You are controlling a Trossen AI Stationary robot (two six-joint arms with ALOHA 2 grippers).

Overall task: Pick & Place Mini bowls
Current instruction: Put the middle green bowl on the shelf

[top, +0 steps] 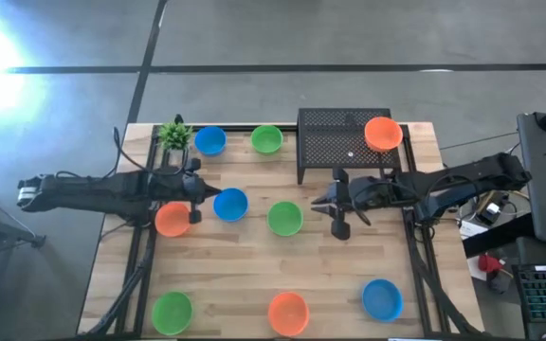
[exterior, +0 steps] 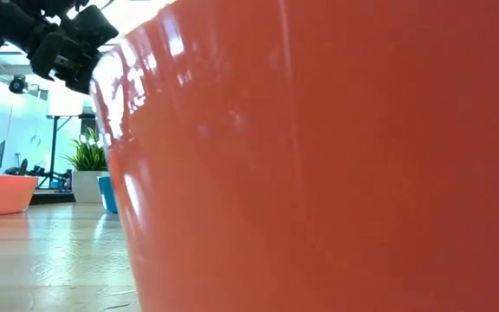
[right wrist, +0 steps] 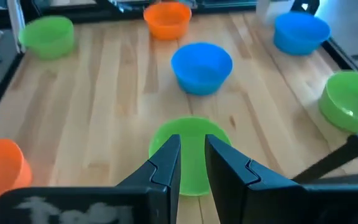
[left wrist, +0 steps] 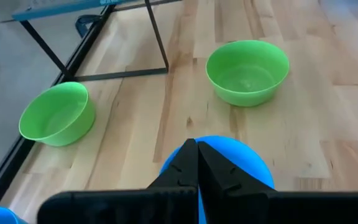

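Across the wooden worktop (top: 254,256) sit eight mini bowls, with a ninth, orange-red one (top: 383,134) resting on the black mesh rack (top: 335,142). Near the middle, the left claw (top: 195,188), fingers pressed together, hovers beside the blue bowl (top: 230,205), while the right claw (top: 334,204), fingers slightly apart, faces the green bowl (top: 284,218).

Overhead over whole table (top: 254,251); low view against orange bowl (exterior: 336,165).

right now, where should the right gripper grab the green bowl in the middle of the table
Grip the green bowl by its rim, from above, one finger inside and one outside the wall. It sits upright and open, wider than the right gripper, whose fingers stand slightly apart near its rim.
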